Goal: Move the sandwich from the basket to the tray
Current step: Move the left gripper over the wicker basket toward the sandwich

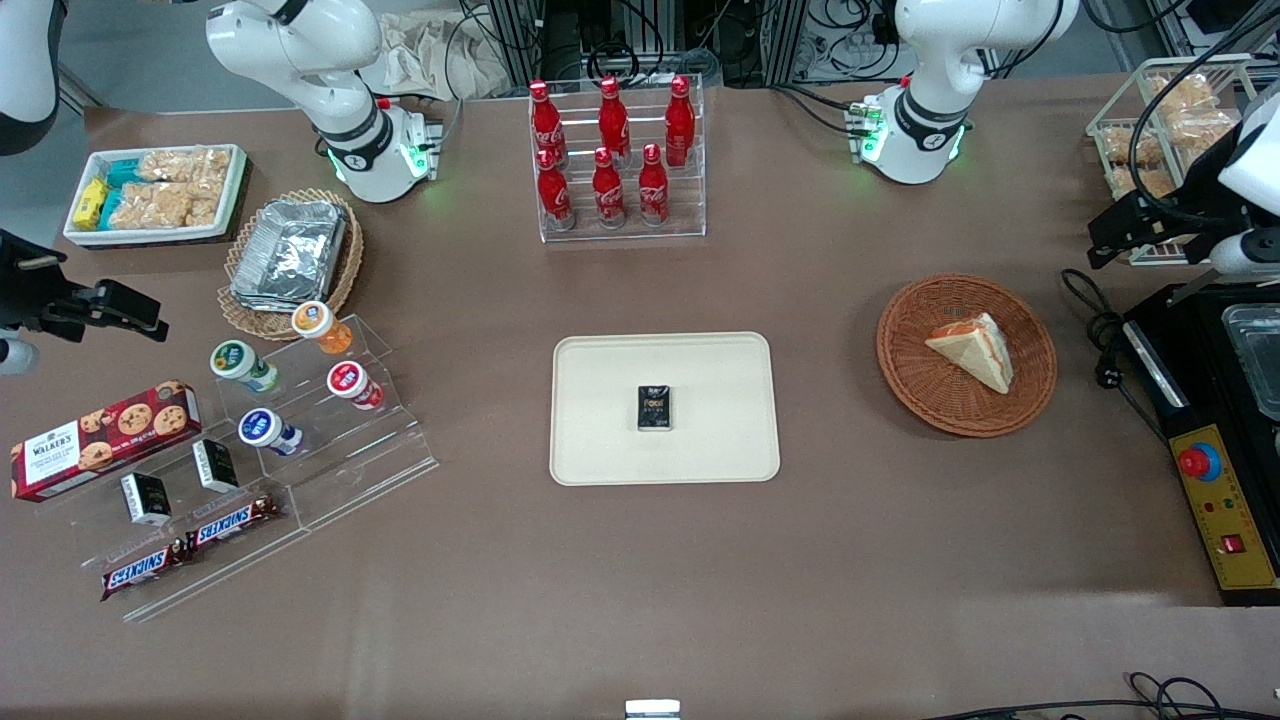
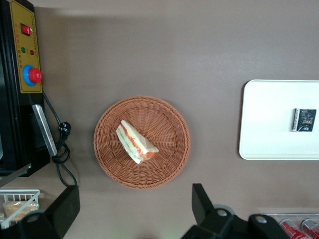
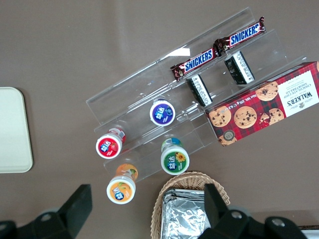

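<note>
Toward the working arm's end of the counter [image 1: 860, 560], the sandwich [image 1: 974, 350] lies in the basket [image 1: 910, 375]. Wrist view alone shows its orange-red and green filling and the gripper [image 2: 133, 209] above, fingers [image 2: 202, 199] spread wide, empty. A small dark packet [image 1: 655, 408] sits on the tray [image 1: 600, 450].

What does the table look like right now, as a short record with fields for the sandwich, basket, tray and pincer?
sandwich: one wedge lying in the basket, not gripped
basket: round reddish-brown wicker, toward the working arm's end of the table
tray: cream rectangle at the table's middle, apart from the basket
on tray: one small dark packet
pincer: left pincer open, high above the table, holding nothing
task state: sandwich not yet picked up
</note>
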### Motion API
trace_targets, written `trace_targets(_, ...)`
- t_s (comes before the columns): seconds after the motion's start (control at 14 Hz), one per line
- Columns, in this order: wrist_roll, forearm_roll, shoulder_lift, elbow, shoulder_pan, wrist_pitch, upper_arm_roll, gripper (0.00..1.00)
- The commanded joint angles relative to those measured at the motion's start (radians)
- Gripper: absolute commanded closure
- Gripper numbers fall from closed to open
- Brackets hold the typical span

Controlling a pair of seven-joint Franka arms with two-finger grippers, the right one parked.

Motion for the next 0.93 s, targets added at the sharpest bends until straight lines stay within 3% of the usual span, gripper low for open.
trace_targets(0.0,0.001,0.005,0.015,0.021,0.006,-0.021,-0.004,0.00)
trace_targets(0.29,-0.164,0.008,0.018,0.020,0.007,-0.039,-0.004,0.00)
trace_targets(0.57,-0.370,0.011,-0.014,-0.092,0.020,-0.032,-0.003,0.00)
trace_targets(0.86,-0.563,0.028,-0.174,-0.455,0.038,0.262,-0.004,0.00)
